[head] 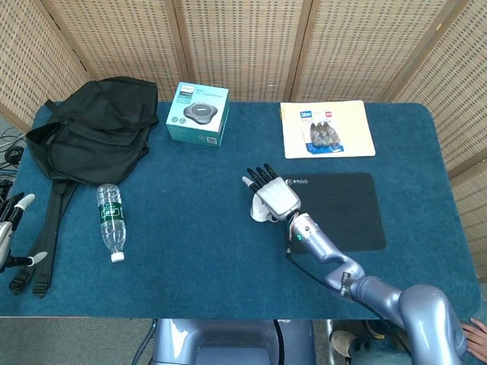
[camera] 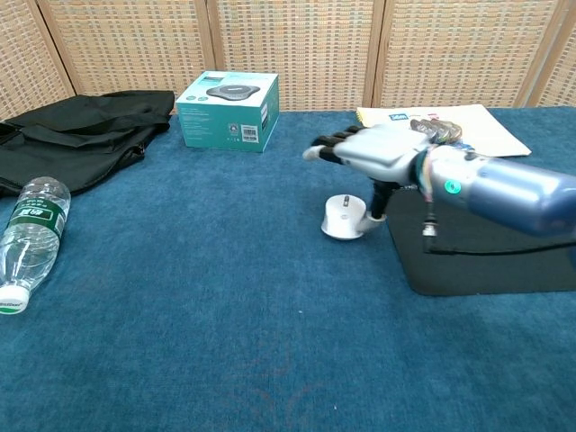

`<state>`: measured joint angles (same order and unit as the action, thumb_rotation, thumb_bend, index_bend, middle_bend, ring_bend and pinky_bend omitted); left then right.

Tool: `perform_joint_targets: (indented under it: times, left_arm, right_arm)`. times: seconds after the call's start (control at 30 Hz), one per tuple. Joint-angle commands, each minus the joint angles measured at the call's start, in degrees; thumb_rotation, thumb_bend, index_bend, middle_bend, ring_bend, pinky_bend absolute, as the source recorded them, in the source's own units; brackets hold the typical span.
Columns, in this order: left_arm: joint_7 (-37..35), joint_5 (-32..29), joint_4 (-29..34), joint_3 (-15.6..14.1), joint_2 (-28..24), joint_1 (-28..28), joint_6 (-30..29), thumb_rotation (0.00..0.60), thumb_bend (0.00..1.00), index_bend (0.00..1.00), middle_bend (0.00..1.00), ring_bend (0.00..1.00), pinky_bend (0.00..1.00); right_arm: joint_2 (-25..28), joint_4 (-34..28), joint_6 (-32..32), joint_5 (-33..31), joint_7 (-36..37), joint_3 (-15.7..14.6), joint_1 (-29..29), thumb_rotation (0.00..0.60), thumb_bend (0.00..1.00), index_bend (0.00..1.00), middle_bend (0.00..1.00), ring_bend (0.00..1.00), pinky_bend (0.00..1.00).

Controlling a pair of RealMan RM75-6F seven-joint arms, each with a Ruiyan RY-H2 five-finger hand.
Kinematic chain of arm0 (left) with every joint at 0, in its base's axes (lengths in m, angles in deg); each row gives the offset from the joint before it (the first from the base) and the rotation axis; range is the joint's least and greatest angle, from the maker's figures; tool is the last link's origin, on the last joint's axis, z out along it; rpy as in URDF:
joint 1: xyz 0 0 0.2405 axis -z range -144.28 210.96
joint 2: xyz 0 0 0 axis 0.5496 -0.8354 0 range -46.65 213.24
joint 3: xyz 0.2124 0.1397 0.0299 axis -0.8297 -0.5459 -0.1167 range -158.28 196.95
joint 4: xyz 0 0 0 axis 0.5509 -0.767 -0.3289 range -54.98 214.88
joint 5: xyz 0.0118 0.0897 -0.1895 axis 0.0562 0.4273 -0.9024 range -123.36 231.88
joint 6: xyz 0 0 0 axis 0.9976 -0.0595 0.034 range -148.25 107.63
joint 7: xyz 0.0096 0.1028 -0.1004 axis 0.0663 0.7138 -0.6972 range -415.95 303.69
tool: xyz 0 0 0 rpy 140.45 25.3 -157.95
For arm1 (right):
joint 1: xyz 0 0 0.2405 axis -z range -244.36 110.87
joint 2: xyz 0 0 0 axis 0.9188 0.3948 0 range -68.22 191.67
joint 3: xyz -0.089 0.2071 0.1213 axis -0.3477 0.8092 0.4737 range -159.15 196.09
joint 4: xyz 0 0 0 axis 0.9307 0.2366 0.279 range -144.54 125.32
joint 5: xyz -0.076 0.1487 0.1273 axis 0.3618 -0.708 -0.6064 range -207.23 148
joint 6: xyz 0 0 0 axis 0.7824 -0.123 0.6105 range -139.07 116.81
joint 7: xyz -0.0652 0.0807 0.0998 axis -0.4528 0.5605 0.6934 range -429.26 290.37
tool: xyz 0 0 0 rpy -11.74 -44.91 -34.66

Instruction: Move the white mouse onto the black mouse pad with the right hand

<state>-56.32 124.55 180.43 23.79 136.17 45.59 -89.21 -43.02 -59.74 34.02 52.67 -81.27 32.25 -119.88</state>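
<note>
The white mouse [camera: 343, 219] lies on the blue cloth just left of the black mouse pad [camera: 490, 247]. My right hand [camera: 371, 148] hovers over it with fingers stretched out flat and apart, and its thumb hangs down against the mouse's right side. In the head view the right hand [head: 272, 194] covers most of the mouse [head: 261, 216], which peeks out at the hand's lower left, beside the pad [head: 338, 209]. My left hand [head: 9, 228] hovers over the table's left edge, fingers apart, holding nothing.
A black backpack [head: 91, 133] and a lying water bottle [head: 111, 220] occupy the left side. A teal box [head: 198, 112] stands at the back centre. A white booklet with a blister pack [head: 327, 129] lies behind the pad.
</note>
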Motion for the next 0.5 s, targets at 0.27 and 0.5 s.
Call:
perform_joint_targets:
  times: [0.27, 0.5]
  left_arm:
    - [-3.2, -0.4, -1.7, 0.3, -0.5, 0.5, 1.9, 0.600, 0.00, 0.00, 0.00, 0.00, 0.00]
    - [-5.0, -0.7, -2.8, 0.4, -0.9, 0.7, 3.1, 0.600, 0.00, 0.00, 0.00, 0.00, 0.00]
  right_arm:
    - [-5.9, 4.2, -1.2, -6.5, -5.4, 6.1, -6.3, 0.600, 0.00, 0.02, 0.00, 0.00, 0.00]
    - [1.3, -2.6, -9.0, -10.7, -6.2, 5.1, -5.6, 0.600, 0.00, 0.02, 0.00, 0.00, 0.00]
